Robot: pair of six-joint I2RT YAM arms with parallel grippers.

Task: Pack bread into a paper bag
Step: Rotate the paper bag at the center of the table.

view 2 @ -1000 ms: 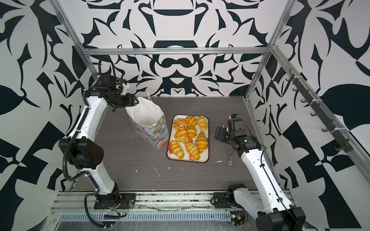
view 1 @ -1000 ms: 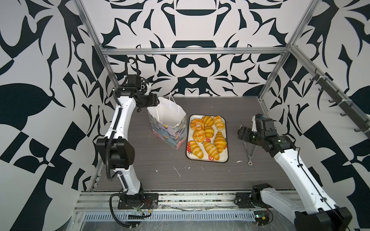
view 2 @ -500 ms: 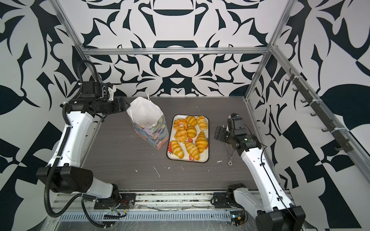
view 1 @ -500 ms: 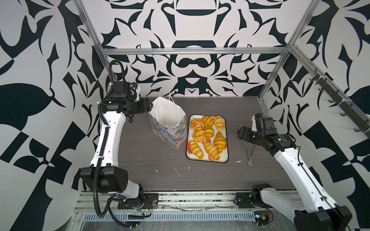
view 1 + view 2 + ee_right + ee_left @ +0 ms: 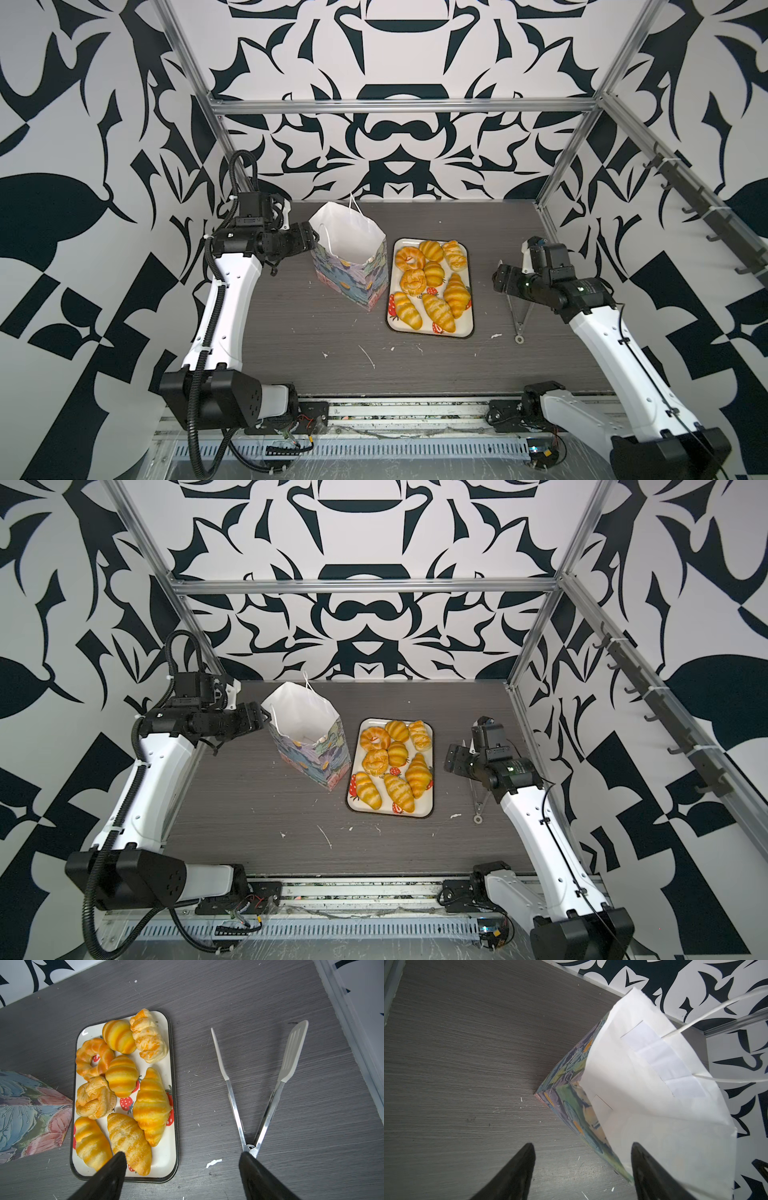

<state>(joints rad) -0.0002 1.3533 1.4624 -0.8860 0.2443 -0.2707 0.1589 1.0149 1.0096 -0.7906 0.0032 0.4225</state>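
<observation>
The paper bag (image 5: 349, 245) stands upright and open on the surface (image 5: 316, 349), just beside the strawberry tray (image 5: 164, 1157) holding the bread (image 5: 456, 291). The left pincer (image 5: 581, 1145), spread wide, sits at the bag's rim. The right pincer (image 5: 181, 1154), also wide and empty, hovers between the tray and the tongs (image 5: 234, 1103).

In both top views the paper bag (image 5: 349, 249) stands on the worktop (image 5: 332, 332), a bit left of the middle of the frame. The tray (image 5: 468, 328) sits just beside it on the right, and the bread (image 5: 456, 293) lies on the tray. The tongs (image 5: 271, 1105) lie on the worktop right of the tray, apart from it. My left end effector (image 5: 312, 241) is left of the bag, up by its top edge. In the left wrist view, one side of the bag sits between my fingers (image 5: 648, 1172). My right end effector (image 5: 498, 277) hangs over the tongs.
</observation>
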